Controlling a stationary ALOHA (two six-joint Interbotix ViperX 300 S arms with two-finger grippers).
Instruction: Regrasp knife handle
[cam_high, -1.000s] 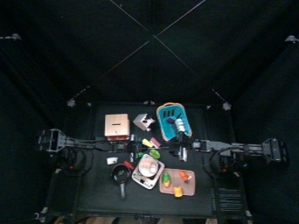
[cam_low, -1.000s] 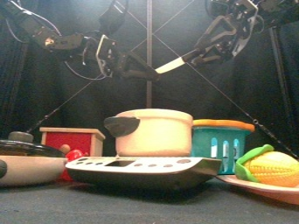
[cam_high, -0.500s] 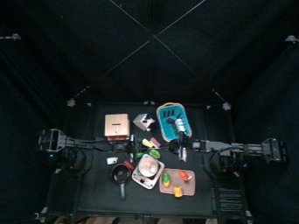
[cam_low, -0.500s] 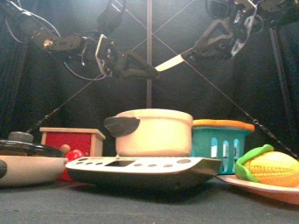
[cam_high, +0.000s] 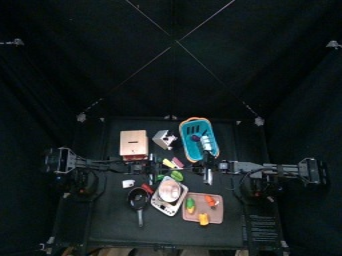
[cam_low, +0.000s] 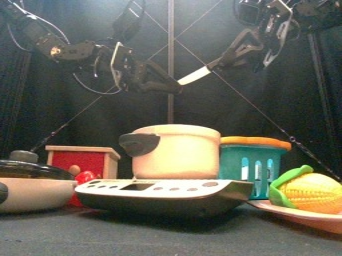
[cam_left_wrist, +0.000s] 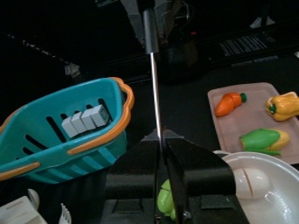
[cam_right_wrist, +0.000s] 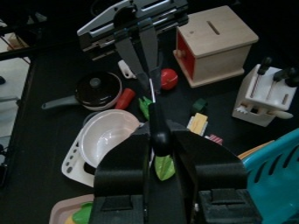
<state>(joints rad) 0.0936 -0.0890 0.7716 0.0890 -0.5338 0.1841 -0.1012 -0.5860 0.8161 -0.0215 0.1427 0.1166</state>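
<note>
Knife (cam_low: 195, 74) is held up in the air between the two arms, well above the table (cam_high: 107, 215), tilted in the front view, its pale blade and dark handle spanning the gap between the grippers. Nearest the front edge, a scale (cam_low: 154, 197) is seen carrying a white pot (cam_low: 171, 150), with a frying pan (cam_low: 24, 180) and a red wooden box (cam_low: 80, 160) to one side, and a teal basket (cam_low: 254, 165) and a tray (cam_low: 310, 215) bearing a toy corn cob (cam_low: 310, 190) to the other. Above and behind these, the left gripper (cam_low: 150, 77) is closed on one end of the knife and the right gripper (cam_low: 238, 48) is clamped on the other end. In each wrist view, the knife is seen running straight out from between closed jaws toward the opposite gripper.
</note>
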